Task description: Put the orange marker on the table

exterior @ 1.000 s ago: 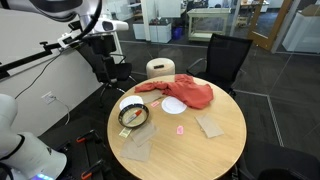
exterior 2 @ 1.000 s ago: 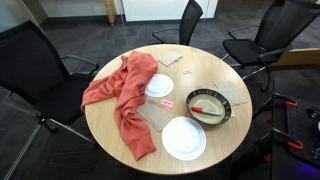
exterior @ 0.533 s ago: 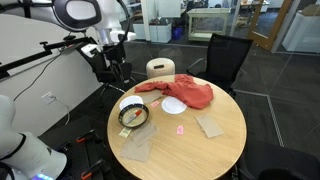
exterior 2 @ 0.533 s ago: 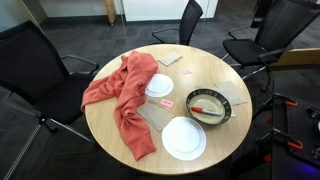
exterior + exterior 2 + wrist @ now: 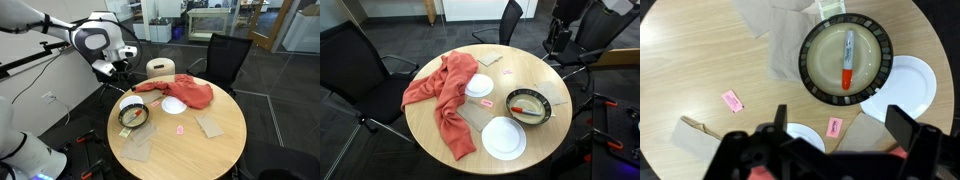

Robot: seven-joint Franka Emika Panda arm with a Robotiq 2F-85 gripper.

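The orange marker (image 5: 848, 60) lies inside a dark-rimmed round bowl (image 5: 810, 75) on the round tan wooden table (image 5: 700, 50). It also shows in the bowl in both exterior views (image 5: 130, 114) (image 5: 526, 110). My gripper (image 5: 845, 135) is open and empty. It hovers high above the table, on the side where the bowl stands. The gripper (image 5: 119, 72) (image 5: 558, 38) is within the table's edge.
A red cloth (image 5: 440, 95) is draped over one side of the table. Two white plates (image 5: 504, 138) (image 5: 479, 85), brown paper napkins (image 5: 210, 125) and pink packets (image 5: 732, 101) lie on the table. Black office chairs (image 5: 228, 55) stand around the table.
The arm has swung down and toward the table; the gripper has come lower over the table. Nothing on the table has moved.
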